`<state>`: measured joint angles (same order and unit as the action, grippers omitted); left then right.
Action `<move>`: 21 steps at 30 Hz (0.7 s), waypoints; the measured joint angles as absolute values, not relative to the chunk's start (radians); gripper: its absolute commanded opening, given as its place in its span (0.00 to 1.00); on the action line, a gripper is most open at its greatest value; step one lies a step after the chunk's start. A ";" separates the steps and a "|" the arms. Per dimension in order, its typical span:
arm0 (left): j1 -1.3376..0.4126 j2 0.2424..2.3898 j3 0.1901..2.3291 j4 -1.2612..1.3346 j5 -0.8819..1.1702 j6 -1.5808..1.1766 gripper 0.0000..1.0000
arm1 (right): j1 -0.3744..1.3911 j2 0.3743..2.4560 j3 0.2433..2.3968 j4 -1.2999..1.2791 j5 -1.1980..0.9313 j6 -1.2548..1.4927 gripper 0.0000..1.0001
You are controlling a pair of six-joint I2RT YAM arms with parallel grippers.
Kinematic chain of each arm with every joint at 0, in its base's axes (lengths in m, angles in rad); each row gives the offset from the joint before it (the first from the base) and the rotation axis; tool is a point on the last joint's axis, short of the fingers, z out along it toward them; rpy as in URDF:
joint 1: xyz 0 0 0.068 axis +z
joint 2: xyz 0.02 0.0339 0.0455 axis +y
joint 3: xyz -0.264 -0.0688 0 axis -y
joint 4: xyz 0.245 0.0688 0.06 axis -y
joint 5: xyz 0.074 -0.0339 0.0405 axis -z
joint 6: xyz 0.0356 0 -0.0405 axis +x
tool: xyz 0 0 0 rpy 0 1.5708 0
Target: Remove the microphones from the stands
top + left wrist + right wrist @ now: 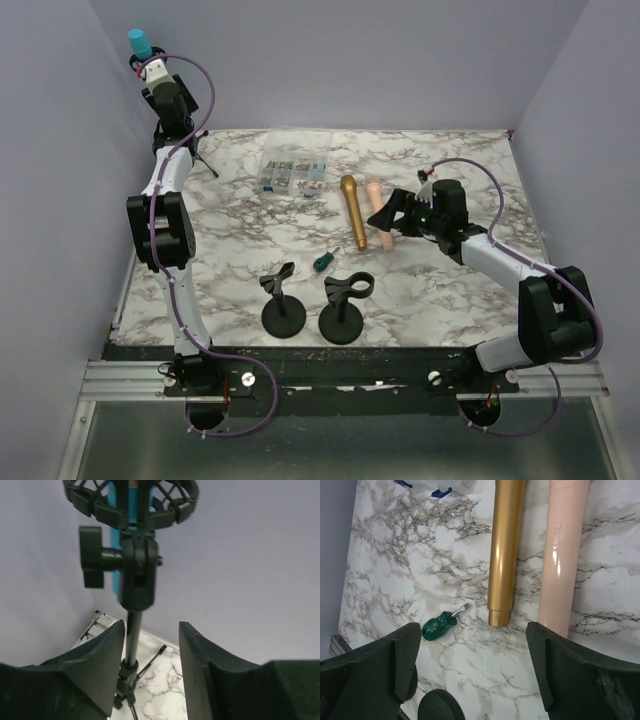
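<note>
A blue microphone (139, 43) sits in the black shock mount (131, 502) of a tripod stand (131, 645) at the far left corner; its blue body (126, 525) shows in the left wrist view. My left gripper (152, 68) is raised beside the mount, open and empty, its jaws either side of the stand's pole (150, 645). My right gripper (388, 213) is open and empty, low over the table beside a gold microphone (353, 211) and a pink microphone (379, 214), which also show in the right wrist view (506, 550) (565, 550).
Two empty black desk stands (283, 300) (343, 305) stand near the front. A small green screwdriver (322, 262) lies between them and the microphones. A clear parts box (290, 173) sits at the back. Purple walls close in on three sides.
</note>
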<state>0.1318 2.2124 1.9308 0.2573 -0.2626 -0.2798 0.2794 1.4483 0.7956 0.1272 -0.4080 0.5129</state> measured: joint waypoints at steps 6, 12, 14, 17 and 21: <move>0.155 2.260 1.986 0.266 -0.226 -0.276 0.08 | 0.279 1.466 0.796 0.126 -0.406 0.510 0.94; 0.166 2.243 1.942 0.302 -0.191 -0.232 0.00 | 0.279 1.466 0.796 0.126 -0.405 0.505 0.94; 0.165 2.210 1.886 0.324 -0.181 -0.227 0.00 | 0.279 1.466 0.796 0.127 -0.405 0.505 0.94; 0.167 2.133 1.769 0.362 -0.174 -0.220 0.00 | 0.279 1.464 0.796 0.127 -0.405 0.505 0.94; 0.163 2.008 1.597 0.402 -0.160 -0.216 0.00 | 0.279 1.457 0.796 0.130 -0.405 0.505 0.94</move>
<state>0.1627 2.0083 1.5967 0.4023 -0.1596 -0.2157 0.2794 1.4574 0.7956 0.1303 -0.4049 0.5049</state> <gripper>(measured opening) 0.132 0.942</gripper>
